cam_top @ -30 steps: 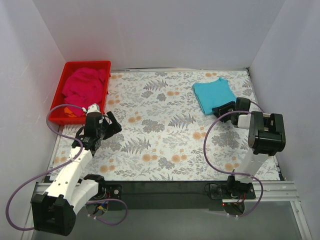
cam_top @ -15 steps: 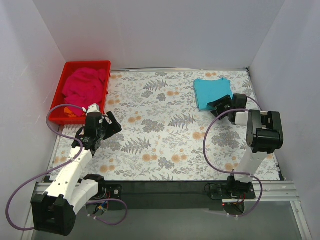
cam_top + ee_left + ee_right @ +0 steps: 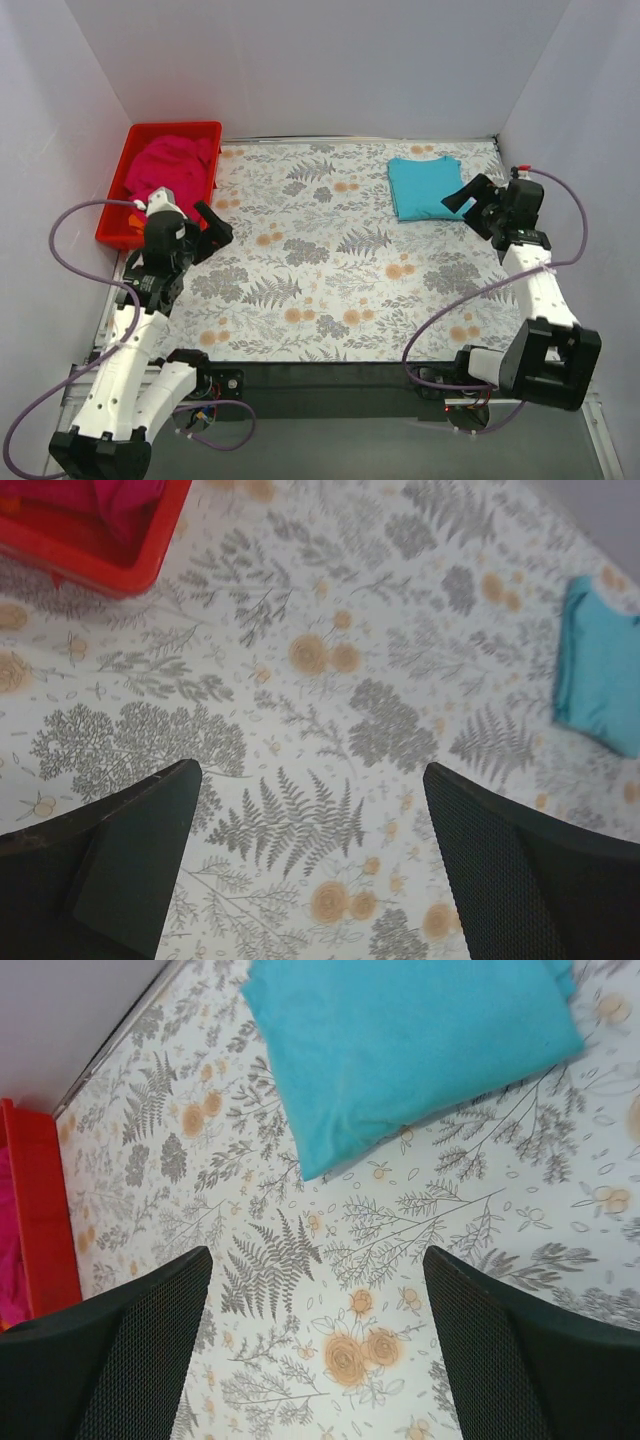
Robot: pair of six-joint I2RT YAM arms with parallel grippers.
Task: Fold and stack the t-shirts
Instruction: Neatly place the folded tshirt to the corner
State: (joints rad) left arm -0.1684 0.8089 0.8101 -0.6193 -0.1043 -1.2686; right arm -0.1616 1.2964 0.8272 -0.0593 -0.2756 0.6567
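The turquoise-blue t-shirt (image 3: 424, 186) lies folded flat at the back right of the table; it also shows in the right wrist view (image 3: 400, 1045) and at the right edge of the left wrist view (image 3: 602, 670). The magenta-pink t-shirt (image 3: 168, 168) lies bunched in the red tray (image 3: 128, 152). My right gripper (image 3: 470, 205) is open and empty, raised just right of the blue shirt. My left gripper (image 3: 212, 232) is open and empty, above the table just right of the tray. In both wrist views the fingers (image 3: 130, 850) (image 3: 140, 1350) stand wide apart over bare cloth.
A floral tablecloth (image 3: 330, 270) covers the table. White walls enclose the back and both sides. The red tray stands at the back left corner; its corner shows in the left wrist view (image 3: 100, 550). Purple cables loop beside both arms.
My right arm has swung out to the right and lifted off the blue shirt, which now lies flat. My left arm has risen straight up.
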